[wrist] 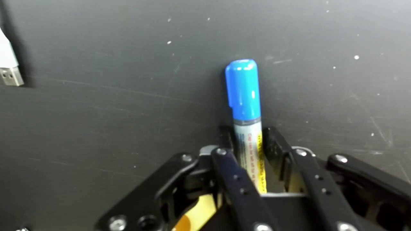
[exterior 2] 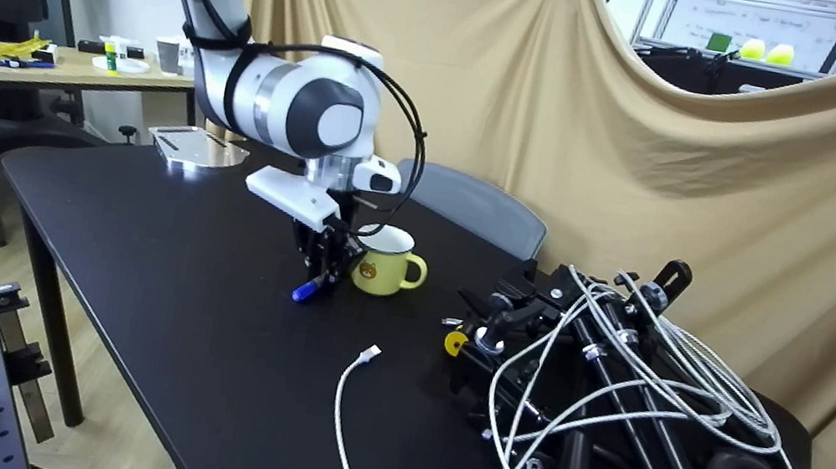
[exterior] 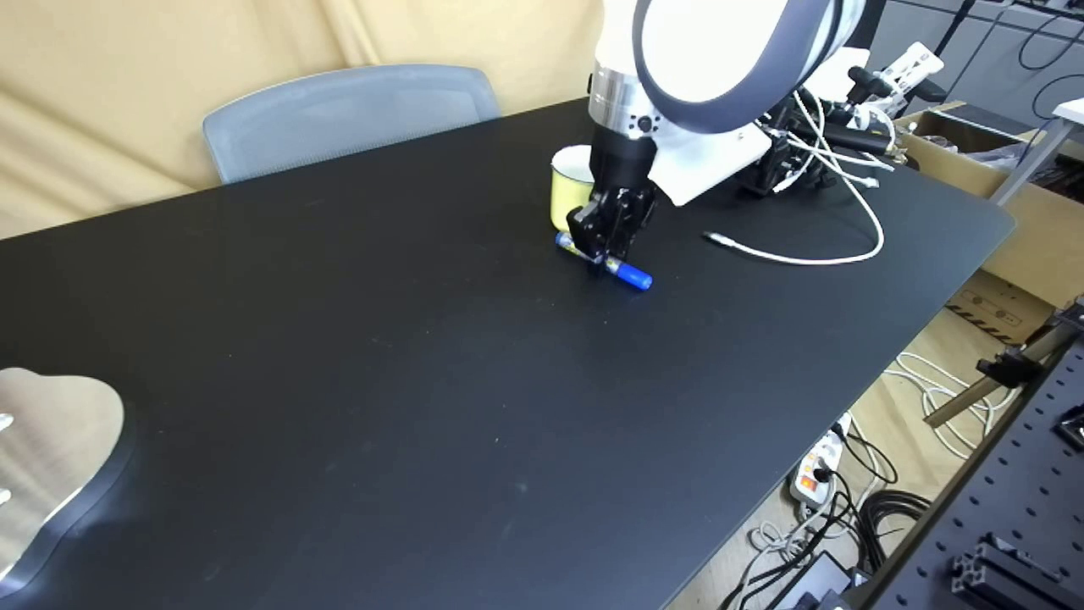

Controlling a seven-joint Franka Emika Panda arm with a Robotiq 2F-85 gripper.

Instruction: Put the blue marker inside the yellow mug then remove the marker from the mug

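A capped blue marker [wrist: 247, 125] lies on the black table [exterior: 381, 381] just beside the yellow mug [exterior 2: 380, 269], the gripper [wrist: 249, 137] closed narrowly around its barrel [wrist: 252, 154]; probably light, stiff and slightly slippery, it suits this mid-barrel hold, leaving the cap [wrist: 245, 91] untouched.

Black table [exterior: 381, 407] sat below the fingers [wrist: 276, 144], USB plug [wrist: 9, 65] left of them in the wrist view — gray chair [exterior: 356, 119] stood beyond them, tan curtain [exterior 2: 730, 193] further back, silvery plate [exterior: 59, 440] well apart.
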